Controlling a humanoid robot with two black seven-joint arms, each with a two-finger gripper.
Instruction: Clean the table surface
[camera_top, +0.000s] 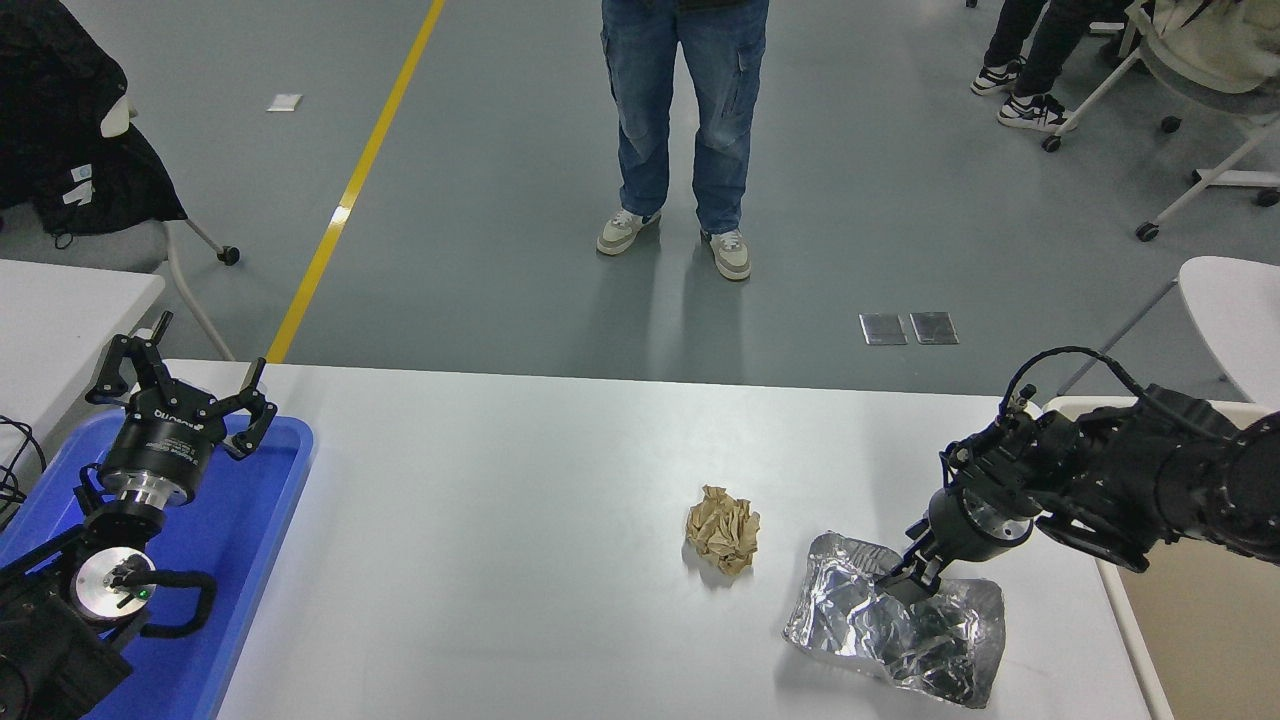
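High head view over table (560, 480)
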